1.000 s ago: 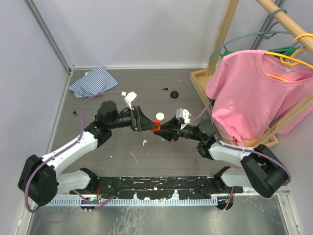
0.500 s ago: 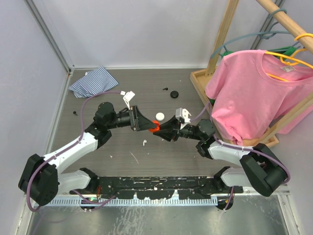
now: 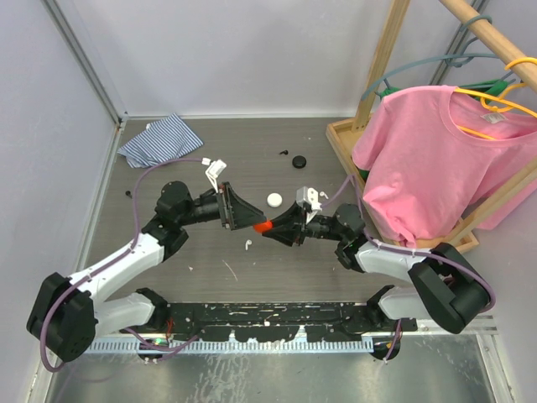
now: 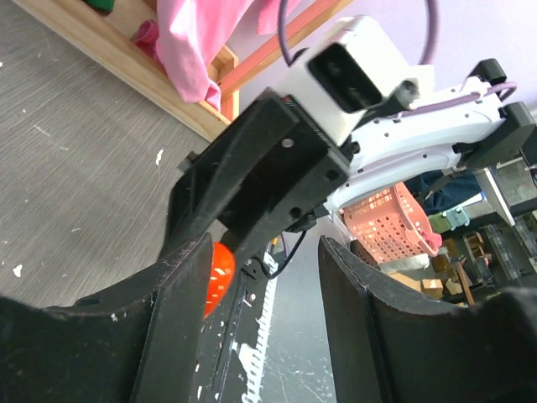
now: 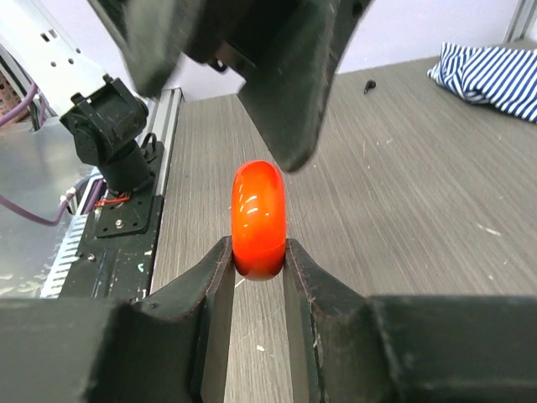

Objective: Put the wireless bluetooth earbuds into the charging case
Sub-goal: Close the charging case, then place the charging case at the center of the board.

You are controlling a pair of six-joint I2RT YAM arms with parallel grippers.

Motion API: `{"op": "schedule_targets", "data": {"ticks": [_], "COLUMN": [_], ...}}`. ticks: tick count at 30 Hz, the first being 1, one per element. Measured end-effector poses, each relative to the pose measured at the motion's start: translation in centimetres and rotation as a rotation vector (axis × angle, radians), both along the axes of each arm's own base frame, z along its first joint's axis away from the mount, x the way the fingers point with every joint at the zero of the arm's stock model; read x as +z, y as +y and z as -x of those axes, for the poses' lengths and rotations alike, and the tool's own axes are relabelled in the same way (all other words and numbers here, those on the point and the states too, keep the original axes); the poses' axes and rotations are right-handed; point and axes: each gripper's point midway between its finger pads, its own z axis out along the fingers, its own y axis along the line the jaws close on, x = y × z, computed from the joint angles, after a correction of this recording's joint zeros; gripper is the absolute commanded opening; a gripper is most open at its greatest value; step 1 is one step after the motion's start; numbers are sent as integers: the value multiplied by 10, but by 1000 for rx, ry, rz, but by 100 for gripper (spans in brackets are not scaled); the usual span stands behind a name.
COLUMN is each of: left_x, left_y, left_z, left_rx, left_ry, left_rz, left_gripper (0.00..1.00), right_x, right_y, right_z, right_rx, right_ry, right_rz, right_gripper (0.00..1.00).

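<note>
1. The right gripper (image 5: 258,248) is clamping the red charging case (image 5: 258,214) edge-on between its two fingers and holding it off the table (image 3: 210,252).
2. The left gripper (image 4: 264,245) is meeting it nose to nose with its jaws standing apart. The red case is showing just inside one finger, and a gap is showing beside the other, so this gripper is clamping nothing.
3. The earbuds are all lying on the table, apart from both grippers:
   - The white earbud (image 3: 248,245) is lying nearest, just on the near side of the two grippers.
   - The black earbud (image 3: 285,153) is lying well beyond them, beside the black case (image 3: 299,164).
   - The second black earbud (image 3: 128,194) is lying far to the left, near the striped cloth (image 3: 161,138).
4. Counting the earbuds, three are showing: one white and two black.
5. Counting the round cases, three are showing:
   - The red one is sitting in the right gripper.
   - The white case (image 3: 274,200) is lying on the table just behind the grippers.
   - The black one is lying farther back.
6. One pink shirt (image 3: 436,159) is hanging at the right on the wooden rack (image 3: 340,138).
</note>
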Motion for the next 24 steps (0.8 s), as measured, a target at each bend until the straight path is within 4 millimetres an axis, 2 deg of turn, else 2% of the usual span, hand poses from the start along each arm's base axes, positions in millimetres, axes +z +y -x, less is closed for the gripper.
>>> {"op": "schedule_targets", "data": {"ticks": [5,11,15,18,21,22,24], "left_x": [11,8,7,14,22,24,27], "left_y": [2,13,31,48,66,72,86], "left_z": [7,9,8,5,4,3,2], "left_rx": [-14,40,147,242,324,352,403], "left_ry": [-54,-87,-128,-169,-199,-210,-233], "left_rz": [22,-34,-121,-190,-254,-282,-343], "left_gripper": [60,75,82,85,87,91,94], "right_x": [-13,-29,-29,-34,-45,-50,-62], "right_y": [-1,-5,-14,-22,-33,-37,-45], "right_z": [-1,-8,-15,-21,-29,-32,-37], "right_rx": [-10,-67,-144,-214,-297,-326,-383], "right_ry": [52,128,155,187,243,267,320], "right_rz": [39,111,142,170,216,234,271], "right_gripper": [1,1,1,1,1,1,1]}}
